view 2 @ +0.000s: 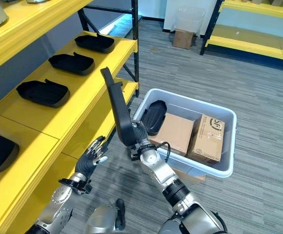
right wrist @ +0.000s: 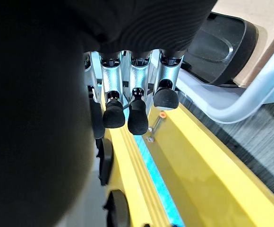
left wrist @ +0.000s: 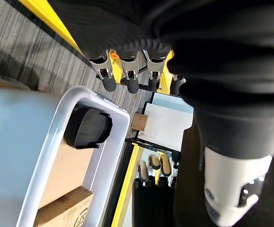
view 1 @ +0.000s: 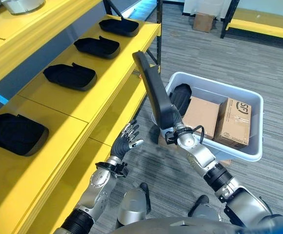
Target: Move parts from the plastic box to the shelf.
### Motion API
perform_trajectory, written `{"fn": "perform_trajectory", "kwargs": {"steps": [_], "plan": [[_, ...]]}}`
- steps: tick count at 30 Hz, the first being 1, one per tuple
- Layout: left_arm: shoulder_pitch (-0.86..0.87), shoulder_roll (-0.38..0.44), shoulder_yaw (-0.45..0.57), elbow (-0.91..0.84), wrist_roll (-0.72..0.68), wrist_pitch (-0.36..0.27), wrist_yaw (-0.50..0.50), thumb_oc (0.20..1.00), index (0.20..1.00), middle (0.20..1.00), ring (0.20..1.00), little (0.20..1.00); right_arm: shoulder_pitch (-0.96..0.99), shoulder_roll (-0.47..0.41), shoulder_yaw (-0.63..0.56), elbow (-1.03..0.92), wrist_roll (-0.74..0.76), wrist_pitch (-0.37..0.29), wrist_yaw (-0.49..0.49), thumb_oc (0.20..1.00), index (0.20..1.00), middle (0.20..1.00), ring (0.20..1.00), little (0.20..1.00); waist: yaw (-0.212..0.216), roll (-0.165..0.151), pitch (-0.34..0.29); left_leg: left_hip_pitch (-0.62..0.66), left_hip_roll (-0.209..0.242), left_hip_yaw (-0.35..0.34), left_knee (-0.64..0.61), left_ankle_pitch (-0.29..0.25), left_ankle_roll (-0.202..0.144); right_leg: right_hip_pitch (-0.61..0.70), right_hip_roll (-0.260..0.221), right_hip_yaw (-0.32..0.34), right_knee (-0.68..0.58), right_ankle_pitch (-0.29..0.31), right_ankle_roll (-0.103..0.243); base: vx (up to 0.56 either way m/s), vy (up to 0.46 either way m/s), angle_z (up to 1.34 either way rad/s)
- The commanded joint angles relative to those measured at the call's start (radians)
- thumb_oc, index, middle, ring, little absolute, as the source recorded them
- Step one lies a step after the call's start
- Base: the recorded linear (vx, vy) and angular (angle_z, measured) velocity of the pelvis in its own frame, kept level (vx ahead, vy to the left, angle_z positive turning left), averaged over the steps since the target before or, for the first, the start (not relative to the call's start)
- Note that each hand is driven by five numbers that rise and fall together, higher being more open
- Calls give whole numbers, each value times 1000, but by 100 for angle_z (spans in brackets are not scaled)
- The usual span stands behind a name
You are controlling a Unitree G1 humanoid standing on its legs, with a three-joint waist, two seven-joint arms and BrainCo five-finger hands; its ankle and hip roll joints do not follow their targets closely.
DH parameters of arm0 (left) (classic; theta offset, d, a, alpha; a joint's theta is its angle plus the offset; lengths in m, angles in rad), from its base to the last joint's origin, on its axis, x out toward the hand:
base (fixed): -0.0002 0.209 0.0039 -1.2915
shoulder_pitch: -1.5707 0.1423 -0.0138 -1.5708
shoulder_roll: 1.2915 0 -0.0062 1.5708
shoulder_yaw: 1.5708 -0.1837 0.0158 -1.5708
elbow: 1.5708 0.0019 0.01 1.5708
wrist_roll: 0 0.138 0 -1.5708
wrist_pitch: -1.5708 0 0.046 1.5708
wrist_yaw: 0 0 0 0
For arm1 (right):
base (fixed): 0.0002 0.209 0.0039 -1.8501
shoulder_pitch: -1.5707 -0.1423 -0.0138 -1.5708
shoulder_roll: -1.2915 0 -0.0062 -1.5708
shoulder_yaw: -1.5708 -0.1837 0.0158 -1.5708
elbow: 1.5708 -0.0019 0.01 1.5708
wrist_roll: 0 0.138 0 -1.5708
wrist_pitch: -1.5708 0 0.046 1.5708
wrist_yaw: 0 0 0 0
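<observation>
The yellow shelf [view 1: 90,92] lies left of the relaxed, empty left hand [view 1: 127,139]. The right hand [view 2: 137,135] grasps a long black part [view 2: 118,107] upright, lifted clear of the plastic box [view 2: 219,168]. It should tip flat before setting down. The right wrist view reveals another part [right wrist: 224,45] remaining in the box.

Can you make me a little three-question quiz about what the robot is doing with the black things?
1. True or false: the right hand holds a black part up in the air.
2. What lies in the plastic box beside the black part left there?
A. cardboard boxes
B. bottles
C. towels
3. Fill in: the left hand has ____ fingers and holds nothing.

Key: 1 true; 2 A; 3 open.
</observation>
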Motion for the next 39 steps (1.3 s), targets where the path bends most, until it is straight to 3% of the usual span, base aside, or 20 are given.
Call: {"fn": "perform_trajectory", "kwargs": {"steps": [1, 2, 3, 5, 10, 11, 12, 13, 15, 17, 21, 25, 26, 29, 31, 33, 37, 39], "plan": [[-4, 31, -6, -112, 4, -28, -13, 1000, 1000, 1000, 1000, 1000, -80, -31, -49, -125, -25, -83, -15, 200, 200, 200, 200, 200, 21, -1, 15, 16, -38, -111, -103, 33, -19, 100, 197, 61, -67, -133, -2, 6, -56, 125], [10, 25, -1, -106, 3, -20, -35, 1000, 1000, 1000, 1000, 1000, -78, -46, -45, -120, -39, -79, -19, 200, 200, 200, 200, 200, 11, -9, 1, 1, -75, -183, -112, 49, -21, 89, 296, 124, -82, -157, -41, 28, -139, 174], [24, 18, 1, -95, 4, -13, -57, 1000, 1000, 1000, 1000, 1000, -73, -51, -57, -99, -47, -84, -6, 200, 200, 200, 200, 200, 2, -20, -12, -13, -111, -255, -106, 50, -20, 92, 350, 184, -119, -158, -63, 52, -207, 163], [37, 17, 28, -73, 9, 4, -108, 1000, 1000, 1000, 1000, 1000, -80, -77, -84, -59, -46, -105, 31, 200, 200, 200, 200, 200, 8, -27, -30, -3, -126, -297, -117, 56, -17, 100, 355, 198, -181, -129, -62, -58, -217, 148], [17, 4, 47, -50, 11, 8, -156, 1000, 1000, 1000, 1000, 1000, -102, -80, -86, -39, -60, -113, 42, 200, 200, 200, 200, 200, 10, -13, -26, -10, -126, -306, -152, 78, -26, 93, 347, 193, -225, -107, -55, -137, -106, 38], [30, -3, 53, -50, 28, 27, -185, 1000, 1000, 1000, 1000, 1000, -55, -84, -97, -73, -67, -103, 37, 200, 200, 200, 200, 200, -12, -7, -35, 7, -108, -193, -140, 63, -33, 115, 326, 131, -252, -95, -46, -25, -85, 29], [31, -4, 52, -50, 32, 35, -199, 1000, 1000, 1000, 1000, 1000, -40, -88, -105, -85, -72, -97, 29, 200, 200, 200, 200, 200, -23, -8, -36, 13, -94, -138, -124, 55, -37, 119, 313, 111, -254, -92, -46, -12, -57, 72], [31, -4, 52, -51, 32, 35, -200, 1000, 1000, 1000, 1000, 1000, -36, -89, -106, -88, -74, -96, 30, 200, 200, 200, 200, 200, -26, -7, -36, 14, -91, -129, -118, 51, -38, 121, 311, 106, -254, -92, -46, -36, 41, 116], [38, -14, 49, -43, 19, 25, -211, 1000, 1000, 1000, 1000, 1000, -25, -98, -113, -83, -83, -99, 54, 200, 200, 200, 200, 200, -42, -14, -32, 6, -54, -95, -33, 21, -53, 124, 277, 94, -238, -94, -54, -63, 92, 101], [43, -18, 50, -45, 23, 11, -212, 1000, 1000, 1000, 1000, 1000, -40, -97, -114, -82, -98, -92, 69, 200, 200, 200, 200, 200, -47, -15, -29, 1, -11, -80, 18, 31, -66, 117, 256, 86, -213, -103, -62, -80, 156, 27], [45, -26, 66, -46, -4, 2, -215, 1000, 1000, 1000, 1000, 1000, -71, -98, -102, -74, -105, -74, 96, 200, 200, 200, 200, 200, -52, -3, -36, 30, 114, -85, 29, 127, -102, 87, 218, 67, -112, -152, -82, -66, 256, 26], [43, -36, 70, -36, -14, -18, -210, 1000, 1000, 1000, 1000, 1000, -108, -98, -78, -68, -88, -68, 112, 200, 200, 200, 200, 200, -56, 9, -50, 57, 245, -125, -22, 269, -146, 26, 172, 50, 18, -203, -99, -65, 428, 1], [32, -34, 65, -37, -25, -11, -204, 1000, 1000, 1000, 1000, 1000, -122, -101, -77, -67, -86, -73, 115, 200, 200, 200, 200, 200, -66, 17, -51, 92, 266, -95, -48, 250, -161, 11, 133, 33, 88, -237, -87, -31, 463, -7], [9, -29, 46, -36, -13, -2, -185, 1000, 1000, 1000, 1000, 1000, -138, -100, -71, -68, -85, -79, 110, 200, 200, 200, 200, 200, -68, 30, -46, 110, 263, -79, -63, 253, -172, 8, 96, 16, 142, -260, -85, -40, 427, 53], [-6, -24, 23, -45, -5, 13, -167, 1000, 1000, 1000, 1000, 1000, -157, -98, -67, -55, -75, -68, 93, 200, 200, 200, 200, 200, -60, 44, -39, 93, 239, -83, -49, 245, -161, 24, 81, 0, 124, -238, -85, -43, 387, 75], [-5, -22, 16, -55, -5, 24, -162, 1000, 1000, 1000, 1000, 1000, -173, -91, -64, -42, -79, -44, 87, 200, 200, 200, 200, 200, -49, 62, -36, 97, 199, -79, -51, 209, -153, 50, 61, 0, 85, -207, -60, 4, 408, 42], [10, -11, 19, -70, -12, 23, -172, 1000, 1000, 1000, 1000, 1000, -173, -79, -59, -42, -110, -36, 78, 200, 200, 200, 200, 200, -36, 72, -33, 105, 165, -65, -67, 164, -141, 79, 49, 2, 28, -169, -31, 14, 238, 30], [31, 8, 30, -86, -16, 25, -176, 1000, 1000, 1000, 1000, 1000, -170, -58, -54, -39, -141, -16, 63, 200, 200, 200, 200, 200, -15, 57, -32, 130, 130, -36, -96, 82, -118, 110, 18, -17, -29, -111, 2, 48, 288, 11]]}}
